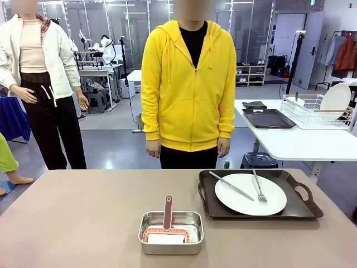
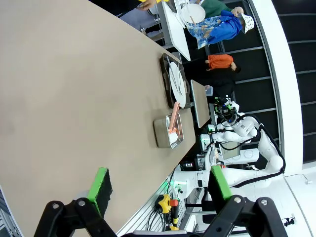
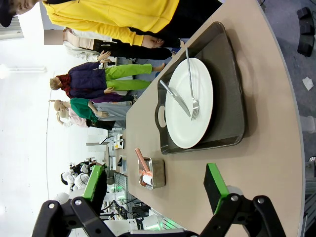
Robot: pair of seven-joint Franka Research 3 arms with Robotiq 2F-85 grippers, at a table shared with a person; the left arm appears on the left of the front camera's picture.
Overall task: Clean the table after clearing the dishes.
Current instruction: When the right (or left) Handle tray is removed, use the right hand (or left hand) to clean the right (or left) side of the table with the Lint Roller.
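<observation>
The taupe-brown table (image 1: 83,212) carries one dark brown handled tray (image 1: 209,206) at the right. On that tray lies a round white plate (image 1: 245,202) with a knife (image 1: 231,186) and a fork (image 1: 259,188). In the right wrist view my right gripper (image 3: 154,186) is open and empty, held above the table short of the plate (image 3: 182,123) and tray (image 3: 229,98). My left gripper (image 2: 160,187) also stands open with nothing in it, above the table (image 2: 74,89) near its edge and far from the plate (image 2: 177,84).
A small steel pan (image 1: 170,248) holding a red-handled tool (image 1: 168,212) sits front centre. A person in a yellow hoodie (image 1: 187,84) stands at the far edge, hands down. Behind right, a white table (image 1: 295,142) bears a dark tray (image 1: 268,118) and a wire rack (image 1: 312,114).
</observation>
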